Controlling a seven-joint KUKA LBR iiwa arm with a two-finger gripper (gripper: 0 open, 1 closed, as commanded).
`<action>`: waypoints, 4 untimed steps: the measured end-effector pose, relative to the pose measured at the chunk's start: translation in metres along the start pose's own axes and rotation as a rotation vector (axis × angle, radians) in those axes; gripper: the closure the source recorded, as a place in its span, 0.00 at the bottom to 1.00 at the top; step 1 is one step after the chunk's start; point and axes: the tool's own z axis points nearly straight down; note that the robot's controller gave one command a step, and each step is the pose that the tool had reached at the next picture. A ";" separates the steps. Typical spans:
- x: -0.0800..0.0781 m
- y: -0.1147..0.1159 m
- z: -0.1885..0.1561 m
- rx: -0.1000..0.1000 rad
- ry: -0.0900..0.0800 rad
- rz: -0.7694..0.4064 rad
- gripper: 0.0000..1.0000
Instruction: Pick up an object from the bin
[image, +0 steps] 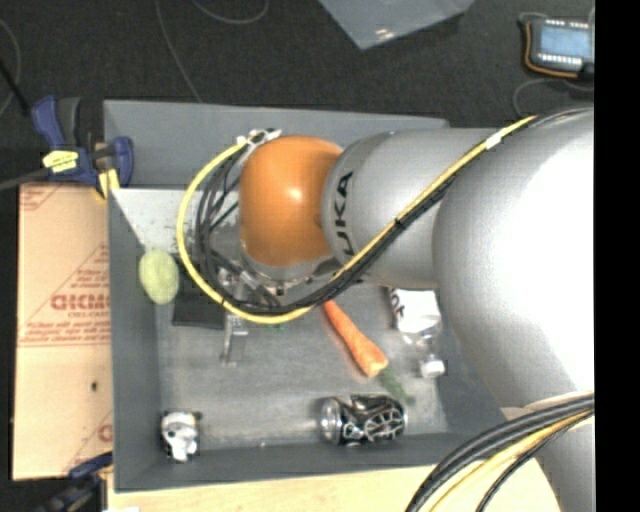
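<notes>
Gripper low over the bin's bare grey metal floor (open or closed: cannot tell).
Left of it, a pale green fuzzy oval; right, a smooth tapered orange carrot, then a black-and-silver patterned cylinder.

Fig. legend: silver arm link, ctr of frame, is showing black letters "UKA" running vertically, next to orange cover. Intact cylinder, lower bin, is bearing a bold black-and-silver pattern, any print in it too small to read.
</notes>
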 end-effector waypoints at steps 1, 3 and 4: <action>-0.005 -0.008 0.039 0.001 0.005 0.058 0.00; -0.037 -0.002 0.058 -0.001 0.002 0.089 1.00; -0.037 -0.002 0.058 -0.001 0.002 0.089 1.00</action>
